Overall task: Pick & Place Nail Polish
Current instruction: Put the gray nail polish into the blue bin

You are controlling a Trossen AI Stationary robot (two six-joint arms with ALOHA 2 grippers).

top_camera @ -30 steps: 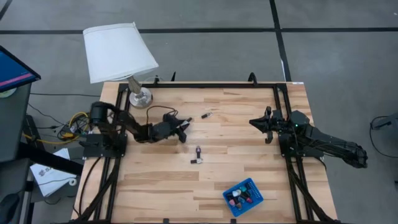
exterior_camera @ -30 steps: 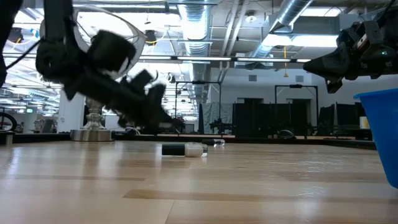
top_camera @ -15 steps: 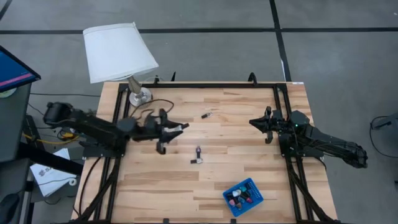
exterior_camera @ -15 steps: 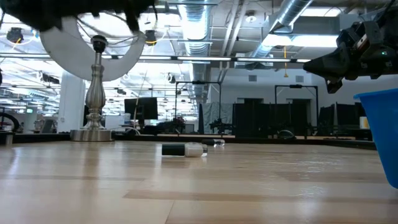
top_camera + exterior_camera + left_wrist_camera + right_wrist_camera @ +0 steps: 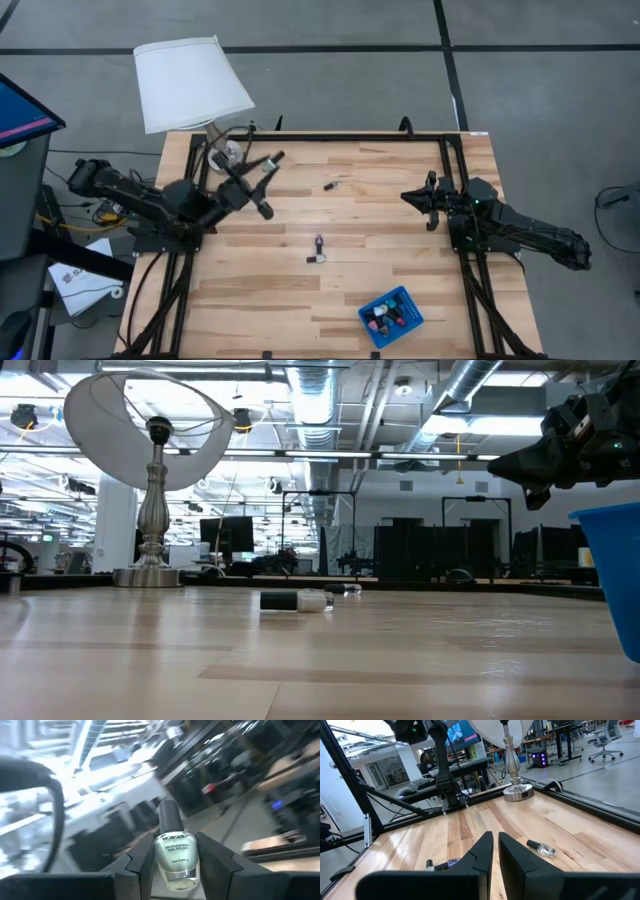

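Clearly, left fingers (image 5: 150,870) grip a pale-green nail polish (image 5: 176,855) labelled "MOROVAN PROFESSIONAL NAIL POLISH"; right fingers (image 5: 485,852) closed.

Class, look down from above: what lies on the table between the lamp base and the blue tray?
In the high view, between lamp base and blue tray, three nail polish bottles lie on the table.

Grey concrete floor (image 5: 540,90) crossed by dark seams. Light wood table (image 5: 370,210) in a black frame. Table lamp (image 5: 192,82), white shade, silvery base, at the table's far left corner. Overhead: exposed silver ducts (image 5: 470,390) and strip lights. Dark monitors (image 5: 235,532) and desks behind. Office chairs (image 5: 605,740) farther off.
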